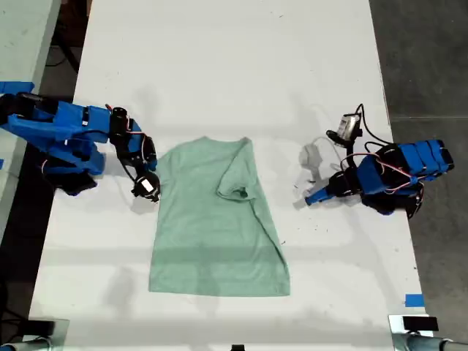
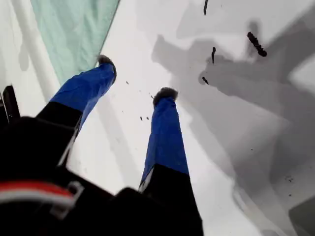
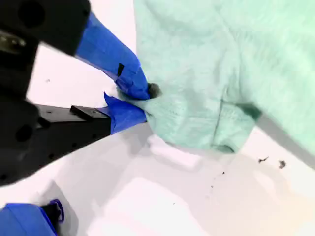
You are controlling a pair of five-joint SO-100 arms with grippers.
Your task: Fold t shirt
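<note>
On the white counter (image 1: 219,73) the shirt (image 1: 216,234) lies flat, one sleeve already folded over the body. Its long axis runs collar to hem, hem toward the exterior view's bottom. My second tool (image 3: 140,101) is clenched on the shirt's edge, likely to draw that side inward. My first tool (image 2: 135,78) stands released beside the shirt's far edge, grasping nothing.

White counter, floor and a few stray marks.

I see a long, flat white counter (image 1: 234,66) filling most of the exterior view, flanked by dark grey floor (image 1: 428,58) on that view's right. A small blue tape strip (image 1: 414,300) sits near the counter's lower right edge there. Small dark specks (image 2: 257,44) dot the white surface in the first wrist view.
</note>
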